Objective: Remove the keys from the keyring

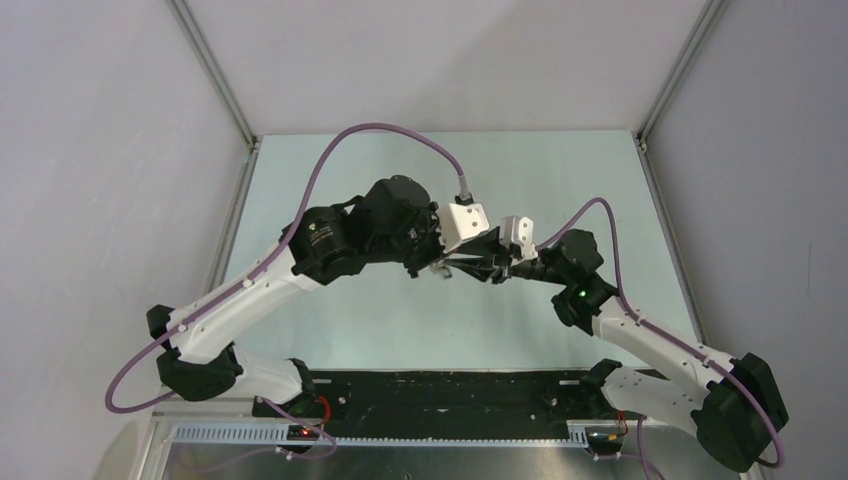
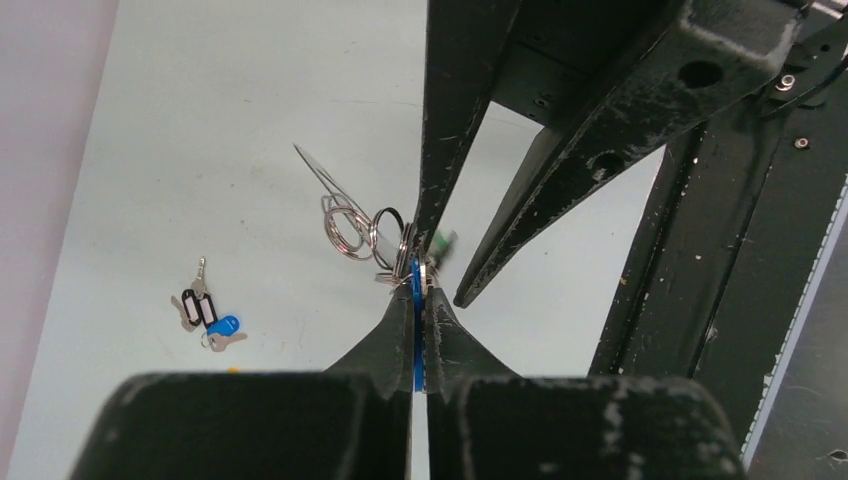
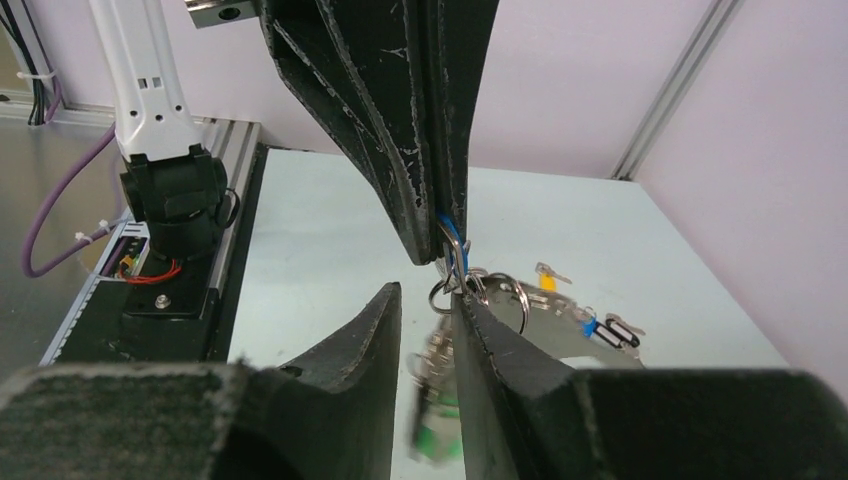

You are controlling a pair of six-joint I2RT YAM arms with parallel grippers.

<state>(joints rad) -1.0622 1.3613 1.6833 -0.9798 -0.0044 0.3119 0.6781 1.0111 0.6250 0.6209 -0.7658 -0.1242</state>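
Note:
My left gripper (image 2: 415,275) is shut on a thin blue piece, seemingly a blue key head (image 2: 415,330), held above the table. A bunch of silver split rings (image 2: 362,230) and the thin grey keyring loop (image 2: 320,175) hang at its fingertips. My right gripper (image 3: 425,292) is open and meets the left one tip to tip at the table's middle (image 1: 475,265). A blurred green-headed key (image 3: 435,425) hangs between the right fingers, touching the right one. Loose keys with a blue head (image 2: 222,325) and a yellow head (image 3: 548,281) lie on the table.
Black key tags (image 2: 195,308) lie with the loose keys on the pale green table (image 1: 330,330). Grey walls and metal frame posts (image 1: 215,75) close in the sides and back. The black base rail (image 1: 450,395) runs along the near edge.

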